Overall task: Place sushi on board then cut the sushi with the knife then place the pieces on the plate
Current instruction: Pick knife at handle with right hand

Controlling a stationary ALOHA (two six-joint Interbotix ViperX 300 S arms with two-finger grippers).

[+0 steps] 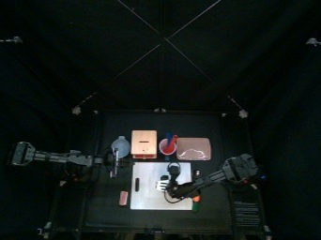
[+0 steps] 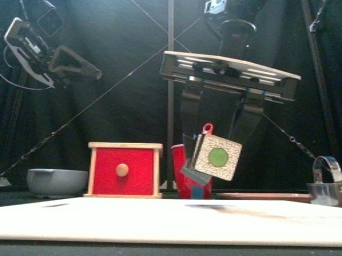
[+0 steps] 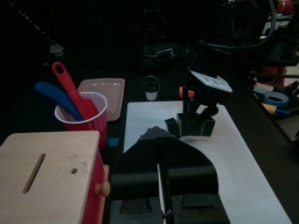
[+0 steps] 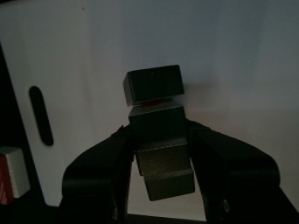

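Note:
My right gripper (image 2: 211, 148) is shut on the toy sushi roll (image 2: 221, 157) and holds it a little above the white cutting board (image 2: 160, 222). The roll's end face shows white rice with a green centre. In the right wrist view the dark blocks (image 4: 156, 87) sit between the jaws over the board (image 4: 198, 35). The red cup (image 3: 84, 108) holds a blue and a red knife beside the wooden box (image 3: 47, 171). The pink tray (image 1: 194, 147) lies behind the board. My left gripper (image 1: 111, 162) rests at the left, jaws together and empty.
A blue-grey bowl (image 2: 56, 181) stands left of the red-fronted box (image 2: 124, 170). A small metal pail with a handle is at the far right, near the tray. The cup (image 1: 164, 143) stands between box and tray along the board's back edge.

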